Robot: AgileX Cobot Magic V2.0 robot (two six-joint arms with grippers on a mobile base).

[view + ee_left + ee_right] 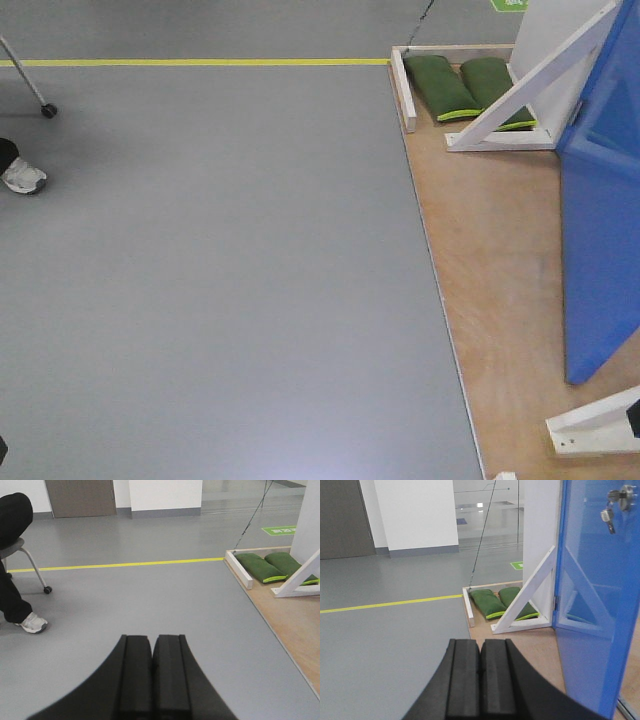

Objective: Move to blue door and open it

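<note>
The blue door [600, 595] is a large glossy blue panel at the right of the right wrist view, with a silver lock and hanging keys [615, 502] near its top and a hinge [555, 603] on its left edge. Its lower part also shows in the front view [600, 240], at the right. The lever handle is out of view. My right gripper [480, 652] is shut and empty, short of the door and left of it. My left gripper [152, 647] is shut and empty over the grey floor.
The door stands on a wooden platform [490, 250] with white braces [520, 95] and green sandbags [460, 85]. A yellow floor line [190, 62] runs across the far side. A seated person's leg and shoe [31, 622] and a chair leg with caster [47, 589] are at the left.
</note>
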